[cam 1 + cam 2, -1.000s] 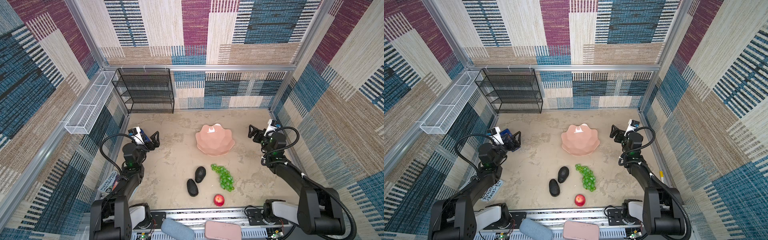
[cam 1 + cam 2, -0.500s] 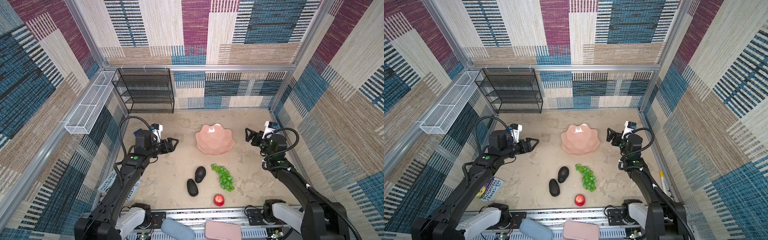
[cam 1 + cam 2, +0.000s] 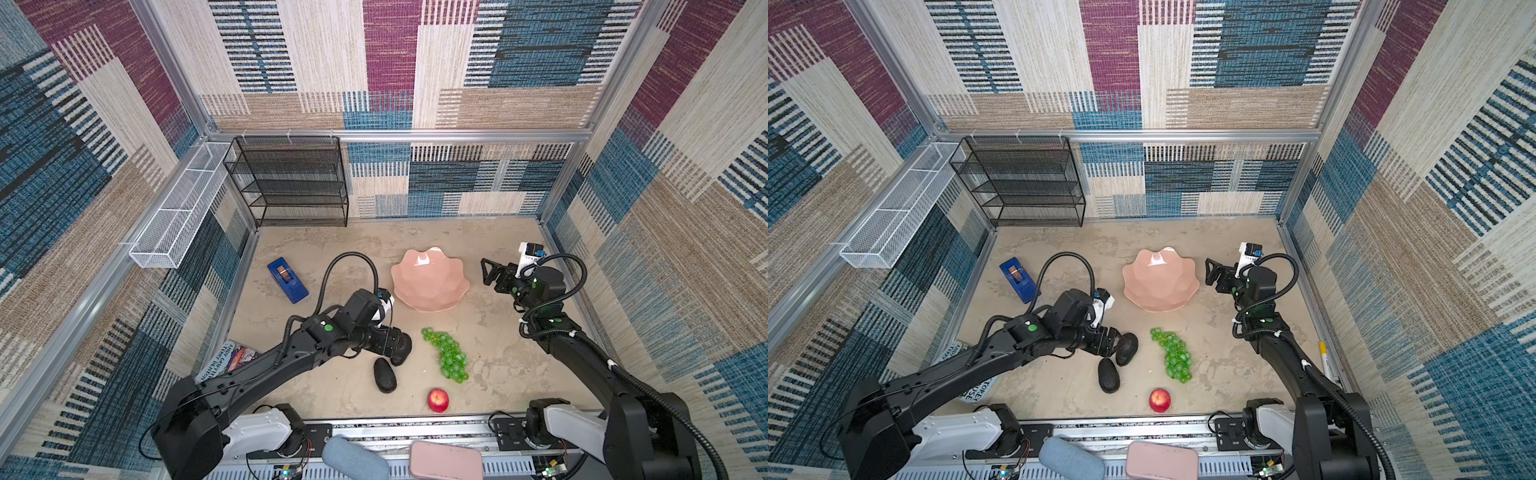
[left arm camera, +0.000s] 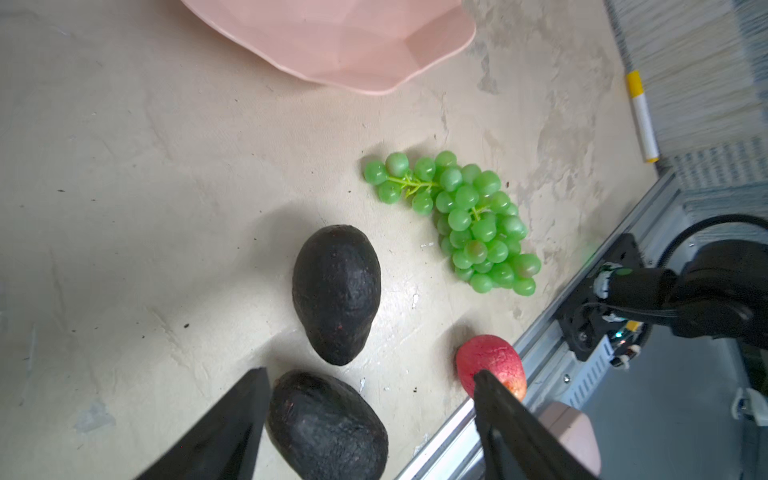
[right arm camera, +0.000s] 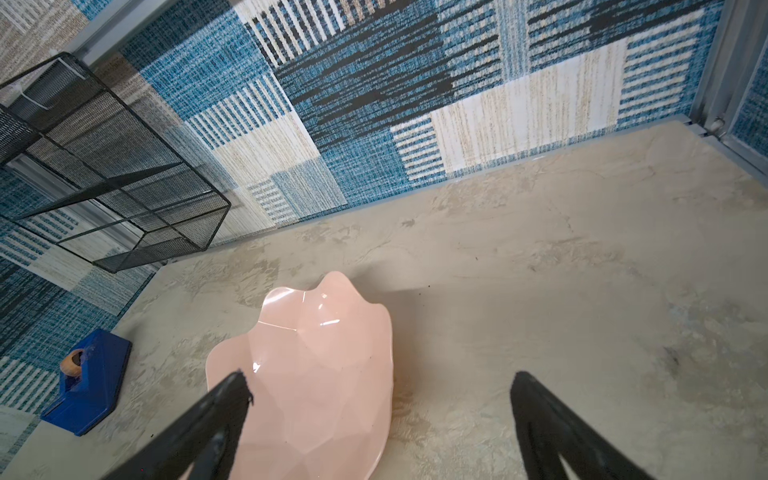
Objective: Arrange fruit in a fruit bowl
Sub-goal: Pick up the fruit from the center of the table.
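Note:
The empty pale pink fruit bowl [image 3: 430, 280] [image 3: 1160, 280] sits mid-table. In front of it lie two near-black avocados [image 3: 1127, 348] [image 3: 1108, 375], the green grapes [image 3: 449, 353] [image 4: 465, 220] and the red apple [image 3: 437, 400] [image 4: 486, 357]. My left gripper [image 3: 1113, 343] [image 4: 372, 395] hovers open above the avocados. In the left wrist view one avocado [image 4: 328, 424] lies beside one finger, clear of the other finger. The second avocado [image 4: 336, 291] lies just beyond. My right gripper [image 3: 488, 272] [image 5: 380, 386] is wide open at the bowl's right rim [image 5: 316, 374], holding nothing.
A blue tape dispenser [image 3: 287, 280] lies left of the bowl. A black wire shelf [image 3: 291, 183] stands at the back left beside a white wire basket [image 3: 178, 208]. A book [image 3: 226, 359] lies at the left wall and a yellow-tipped marker [image 3: 1324, 357] at the right wall.
My left arm swung in from the left wall to the avocados and its jaws narrowed somewhat. My right gripper shifted slightly towards the bowl, still open.

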Controlling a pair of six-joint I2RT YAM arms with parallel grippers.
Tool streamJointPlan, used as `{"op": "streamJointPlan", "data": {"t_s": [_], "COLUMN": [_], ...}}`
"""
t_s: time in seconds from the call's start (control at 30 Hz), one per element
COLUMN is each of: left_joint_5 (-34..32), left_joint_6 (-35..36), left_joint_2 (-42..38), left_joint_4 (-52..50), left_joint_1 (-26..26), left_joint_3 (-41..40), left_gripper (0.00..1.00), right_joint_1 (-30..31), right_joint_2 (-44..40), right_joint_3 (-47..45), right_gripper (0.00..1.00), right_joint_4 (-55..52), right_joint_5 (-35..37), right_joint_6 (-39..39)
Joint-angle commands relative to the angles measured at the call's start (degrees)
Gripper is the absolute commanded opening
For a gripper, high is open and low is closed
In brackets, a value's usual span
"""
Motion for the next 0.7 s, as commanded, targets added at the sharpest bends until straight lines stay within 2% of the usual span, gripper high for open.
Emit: {"op": "streamJointPlan", "data": {"t_s": [0.0,0.27,0.67], "left_joint_5": [-3.65,-3.29,-6.78], "left_joint_6": [-0.24,-1.95,-2.40], "left_joint_2": [3.20,10.51,17.61], "left_joint_4": [0.79,3.66,5.04], "left_joint_1": [-2.21,-4.25,-4.39], "left_joint_3": [1.90,3.01,4.81], "left_gripper": [0.81,0.81,0.73], "right_joint_1": [0.01,0.02,0.14], "right_joint_2": [-0.17,-0.72,-0.81], "right_joint_3": [-0.23,-0.39,-0.53], "right_gripper": [1.00,1.00,1.00], "right_joint_4": [0.85,0.39,0.68], "right_joint_5": [-0.81,-1.08,-1.09], "right_joint_6": [0.63,0.47,0.45]}}
